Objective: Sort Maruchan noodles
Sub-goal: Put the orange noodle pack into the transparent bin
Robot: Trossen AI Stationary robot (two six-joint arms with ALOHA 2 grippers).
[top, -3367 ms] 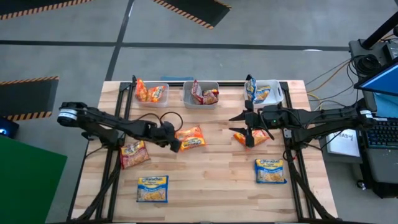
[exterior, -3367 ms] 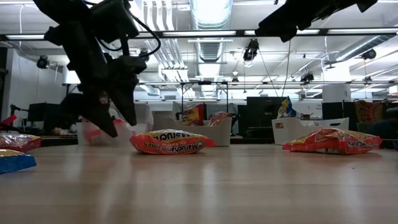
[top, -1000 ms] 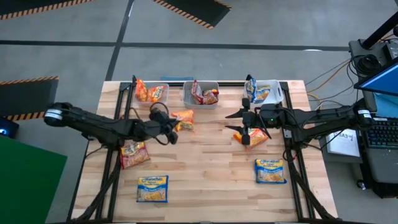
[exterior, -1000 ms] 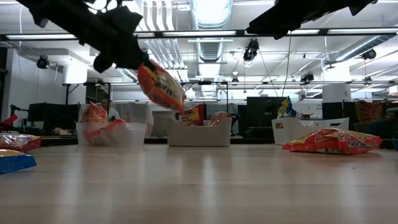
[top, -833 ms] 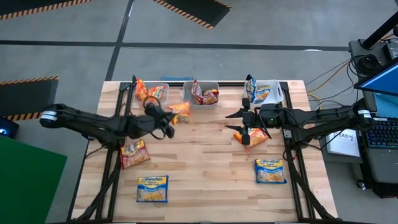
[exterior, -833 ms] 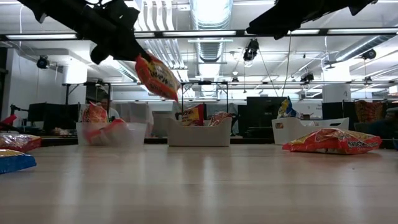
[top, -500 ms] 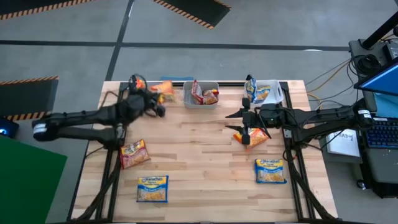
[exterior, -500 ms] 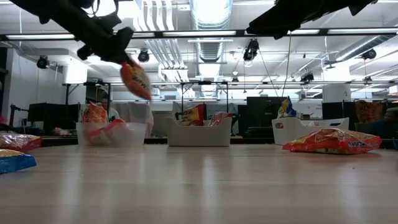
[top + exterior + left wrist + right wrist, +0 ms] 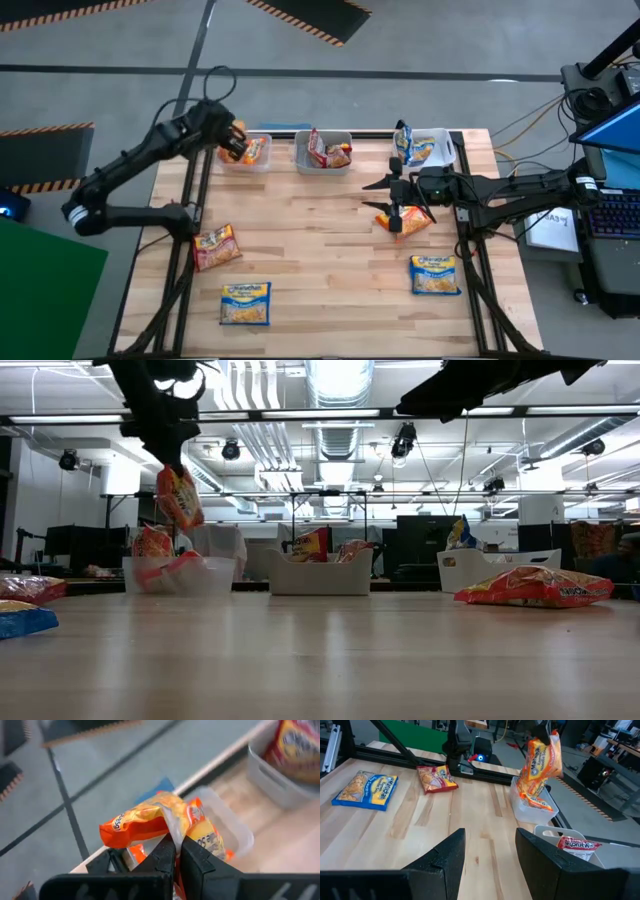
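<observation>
My left gripper (image 9: 235,146) is shut on an orange Maruchan packet (image 9: 178,497), which hangs over the left clear bin (image 9: 250,152) at the table's far edge. That bin holds other orange packets (image 9: 207,837). My right gripper (image 9: 399,212) stands part open high above another orange packet (image 9: 410,221), which lies flat on the table (image 9: 535,587). A red packet (image 9: 215,247) and two blue-and-yellow packets (image 9: 245,303) (image 9: 435,274) lie flat on the near half. My left gripper pinches the orange packet's crimped end seam (image 9: 172,831) between its two fingers. The fingers (image 9: 168,448) come from above, pointing down. The packet hangs below them, slightly tilted and lifted clear, above the left bin's rim (image 9: 180,563).
The middle bin (image 9: 323,153) holds red packets and the right bin (image 9: 428,149) two blue ones, both along the far edge. Bare wood (image 9: 320,260) lies between the arms. Black frame rails (image 9: 185,270) run beside the table's left and right edges.
My left gripper has carried the orange packet from mid-table toward the far left, ending over the left bin, with the arm swung around. The packet has been lifted clear and now hangs nearly straight down.
</observation>
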